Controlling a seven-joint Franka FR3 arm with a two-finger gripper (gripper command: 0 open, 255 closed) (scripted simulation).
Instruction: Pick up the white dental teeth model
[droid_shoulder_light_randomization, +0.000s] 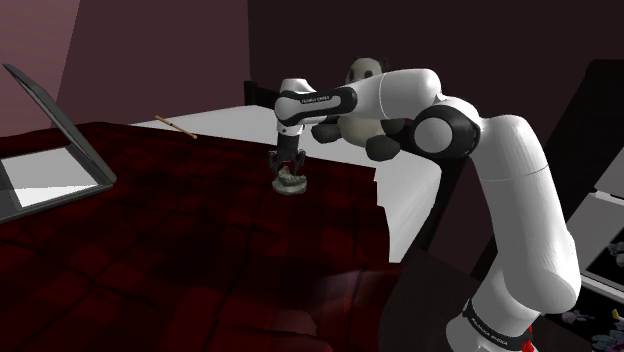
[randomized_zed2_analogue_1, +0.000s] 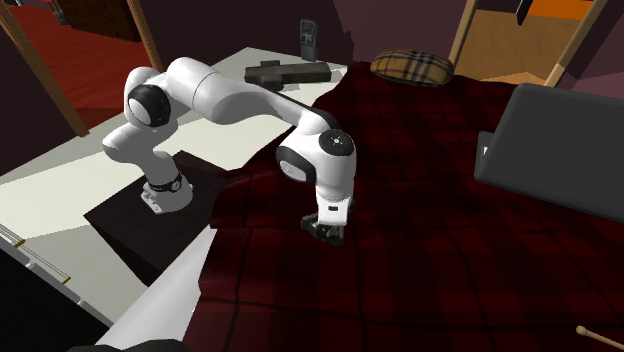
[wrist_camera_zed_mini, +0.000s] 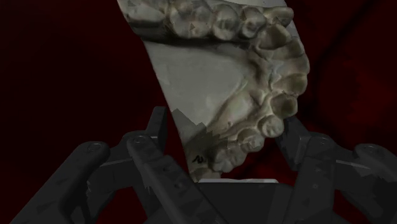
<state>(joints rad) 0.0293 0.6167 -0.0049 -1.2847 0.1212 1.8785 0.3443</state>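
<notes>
Two black fingers (wrist_camera_zed_mini: 158, 127) of the gripper (droid_shoulder_light_randomization: 288, 165) stand open around the dental teeth model (wrist_camera_zed_mini: 222, 70), one on each side of its pale grey-white arch. Under everything lies one dark red checked bedspread (droid_shoulder_light_randomization: 180, 230), covering most of the surface. One white arm (droid_shoulder_light_randomization: 520, 200) reaches out over it from the stand, its hand pointing straight down. One grey laptop (droid_shoulder_light_randomization: 45, 160) stands open at the shoulder view's left, well apart from the gripper. One panda plush (droid_shoulder_light_randomization: 362, 72) sits behind the arm. The single teeth model (droid_shoulder_light_randomization: 291, 184) rests on the bedspread directly under the hand. One thin wooden stick (droid_shoulder_light_randomization: 175, 124) lies beyond it, near the bedspread's far edge.
</notes>
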